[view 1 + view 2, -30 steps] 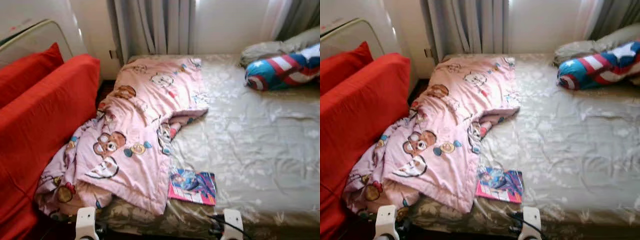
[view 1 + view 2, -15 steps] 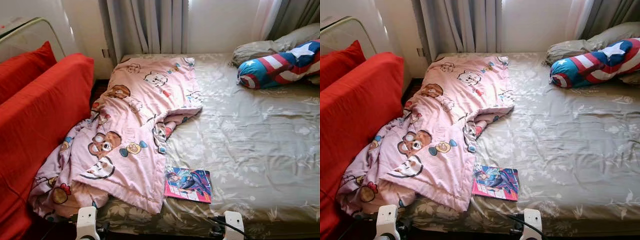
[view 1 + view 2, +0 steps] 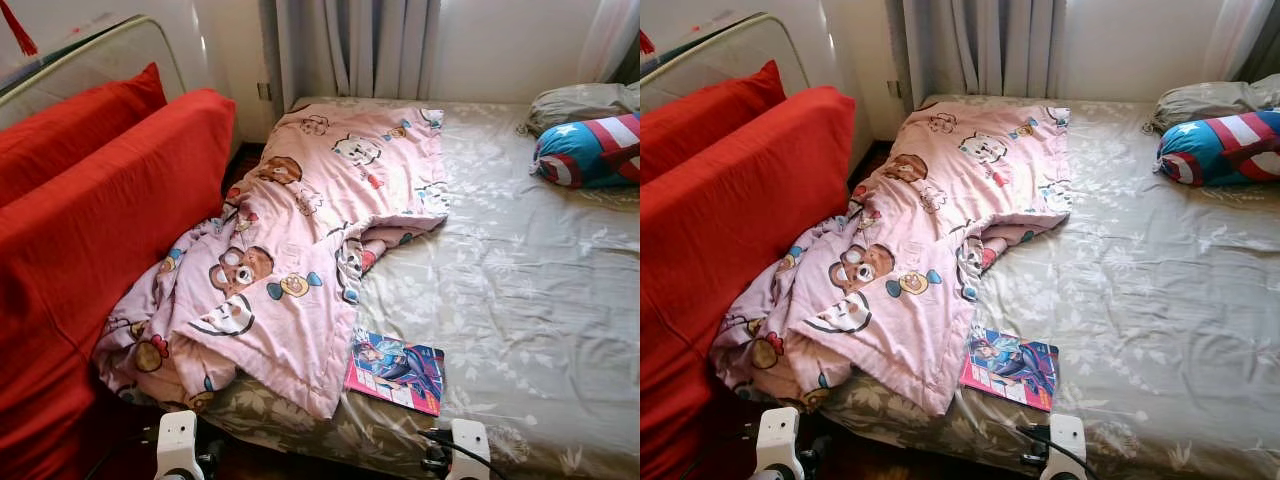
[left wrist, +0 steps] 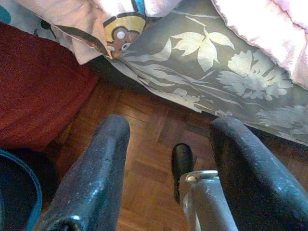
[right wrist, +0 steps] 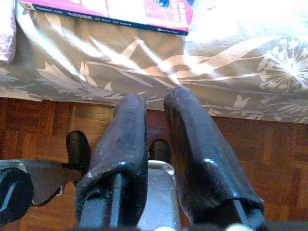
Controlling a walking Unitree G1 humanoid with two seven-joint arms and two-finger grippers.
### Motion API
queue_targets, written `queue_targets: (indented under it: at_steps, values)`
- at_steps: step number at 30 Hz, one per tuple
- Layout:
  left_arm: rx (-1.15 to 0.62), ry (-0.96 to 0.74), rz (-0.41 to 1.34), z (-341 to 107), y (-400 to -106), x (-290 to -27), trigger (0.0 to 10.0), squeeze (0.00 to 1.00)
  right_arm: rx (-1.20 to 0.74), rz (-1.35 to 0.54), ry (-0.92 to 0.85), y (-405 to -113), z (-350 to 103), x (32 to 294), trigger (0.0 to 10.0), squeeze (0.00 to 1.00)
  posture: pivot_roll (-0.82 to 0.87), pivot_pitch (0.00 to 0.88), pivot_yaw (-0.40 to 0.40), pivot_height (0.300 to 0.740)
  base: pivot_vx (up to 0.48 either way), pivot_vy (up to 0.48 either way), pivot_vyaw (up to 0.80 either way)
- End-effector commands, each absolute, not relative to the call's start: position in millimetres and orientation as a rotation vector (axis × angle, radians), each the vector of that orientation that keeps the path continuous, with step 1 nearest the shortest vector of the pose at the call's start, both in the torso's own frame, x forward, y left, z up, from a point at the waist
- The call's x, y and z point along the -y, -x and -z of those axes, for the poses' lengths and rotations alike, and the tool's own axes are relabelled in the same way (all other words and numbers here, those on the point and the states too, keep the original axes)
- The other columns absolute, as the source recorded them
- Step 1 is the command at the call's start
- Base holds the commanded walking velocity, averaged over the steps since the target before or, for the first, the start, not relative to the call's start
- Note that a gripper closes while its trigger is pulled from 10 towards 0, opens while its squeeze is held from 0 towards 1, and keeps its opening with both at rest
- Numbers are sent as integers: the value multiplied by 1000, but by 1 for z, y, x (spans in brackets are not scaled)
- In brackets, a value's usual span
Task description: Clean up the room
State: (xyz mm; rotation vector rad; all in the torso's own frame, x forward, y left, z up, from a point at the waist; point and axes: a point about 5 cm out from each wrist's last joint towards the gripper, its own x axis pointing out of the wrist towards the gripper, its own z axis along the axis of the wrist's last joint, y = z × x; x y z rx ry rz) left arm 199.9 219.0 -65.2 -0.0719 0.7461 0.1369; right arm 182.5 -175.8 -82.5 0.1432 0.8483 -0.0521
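Observation:
A crumpled pink cartoon blanket (image 3: 300, 250) lies over the left half of the bed (image 3: 530, 300) and spills off its near left corner. A colourful comic book (image 3: 396, 372) rests flat on the sheet near the front edge, its edge (image 5: 106, 10) also in the right wrist view. Both arms hang low in front of the bed. My left gripper (image 4: 169, 127) is open above the wooden floor, below the blanket's hanging corner (image 4: 115, 29). My right gripper (image 5: 155, 96) is shut and holds nothing, just below the book.
A red sofa (image 3: 90, 230) stands close along the bed's left side, leaving a narrow gap. A star-and-stripe bolster (image 3: 590, 150) and a grey pillow (image 3: 575, 100) lie at the far right. Curtains (image 3: 350, 45) hang behind. Parquet floor (image 5: 269, 159) runs under the bed's front edge.
The whole picture has slid to the right, so my head camera has turned left. Blanket, book and pillows lie as before.

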Motion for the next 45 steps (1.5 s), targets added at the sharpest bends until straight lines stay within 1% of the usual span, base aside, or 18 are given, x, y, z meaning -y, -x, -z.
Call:
queue_targets:
  at_steps: [1,31,45]
  values:
    - [-764,74,-143,67,-196,-220,10000,0,-861,49,-145,-179,84,174,10000,0,19,62,36,740,0,0,0]
    - [-781,104,-151,71,-193,-216,10000,0,-853,48,-147,-182,83,179,10000,0,18,44,12,740,0,0,0]
    - [-797,96,-146,72,-189,-218,10000,0,-853,42,-145,-182,83,178,10000,0,15,28,16,740,256,0,0]
